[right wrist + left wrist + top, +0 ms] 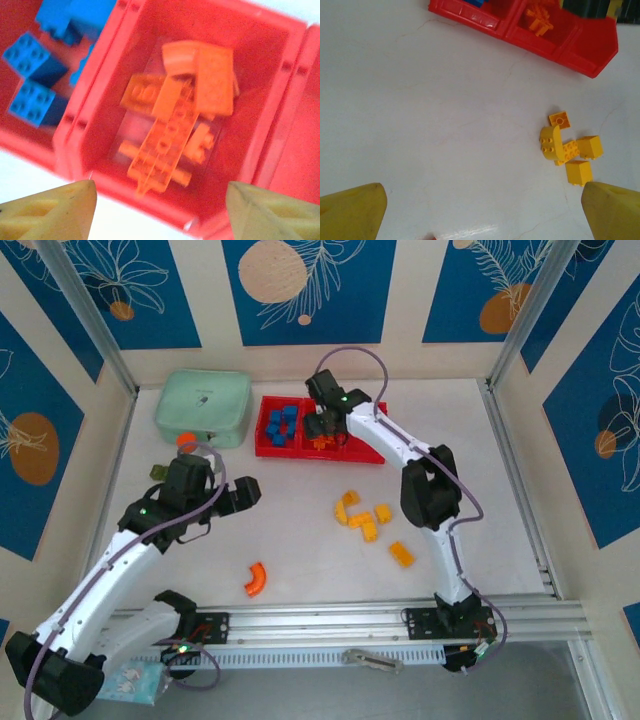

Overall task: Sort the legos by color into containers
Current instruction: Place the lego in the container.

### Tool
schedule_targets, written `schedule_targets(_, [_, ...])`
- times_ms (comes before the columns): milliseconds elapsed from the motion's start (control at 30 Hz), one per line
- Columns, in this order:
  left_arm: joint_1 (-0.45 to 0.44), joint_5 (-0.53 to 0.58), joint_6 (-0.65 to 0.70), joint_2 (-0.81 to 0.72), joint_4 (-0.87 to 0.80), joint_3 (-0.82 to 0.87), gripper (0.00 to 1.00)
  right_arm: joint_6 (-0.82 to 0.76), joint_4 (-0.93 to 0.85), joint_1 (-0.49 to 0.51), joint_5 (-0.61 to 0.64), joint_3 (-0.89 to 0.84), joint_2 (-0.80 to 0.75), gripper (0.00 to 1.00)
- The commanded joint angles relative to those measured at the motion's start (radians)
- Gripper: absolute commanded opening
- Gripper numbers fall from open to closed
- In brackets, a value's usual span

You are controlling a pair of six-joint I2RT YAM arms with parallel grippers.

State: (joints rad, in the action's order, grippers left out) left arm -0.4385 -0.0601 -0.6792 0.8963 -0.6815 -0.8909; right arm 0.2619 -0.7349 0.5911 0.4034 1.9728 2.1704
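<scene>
While the right gripper (161,200) hangs open over binned orange legos (170,135) — left gripper (482,200) likewise open — nearer yellow legos (567,150) probably come next.

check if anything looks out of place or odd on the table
One curved orange lego lies alone near the table's front edge, far from the other orange legos already in the red tray's middle compartment. A cluster of yellow legos is also loose on the table. Nothing looks spilled or damaged.
</scene>
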Motion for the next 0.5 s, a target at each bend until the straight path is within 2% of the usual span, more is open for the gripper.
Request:
schedule_targets(0, [0.015,-0.010,0.014,-0.048,-0.039,-0.007,0.99,0.012,0.034,0.062,-0.054,-0.103,-0.132,0.72])
schedule_targets(267, [0.015,0.024,0.012,-0.174,-0.181,0.010,0.99,0.128,0.010,0.228,-0.105,-0.319,-0.282,0.80])
schedule_targets(367, [0.016,0.047,-0.006,-0.221,-0.231,0.025,0.99,0.202,0.001,0.289,-0.158,-0.366,-0.286,0.83])
schedule_targets(467, [0.015,0.056,-0.031,-0.271,-0.257,0.050,0.99,0.300,-0.043,0.359,-0.139,-0.371,-0.263,0.84])
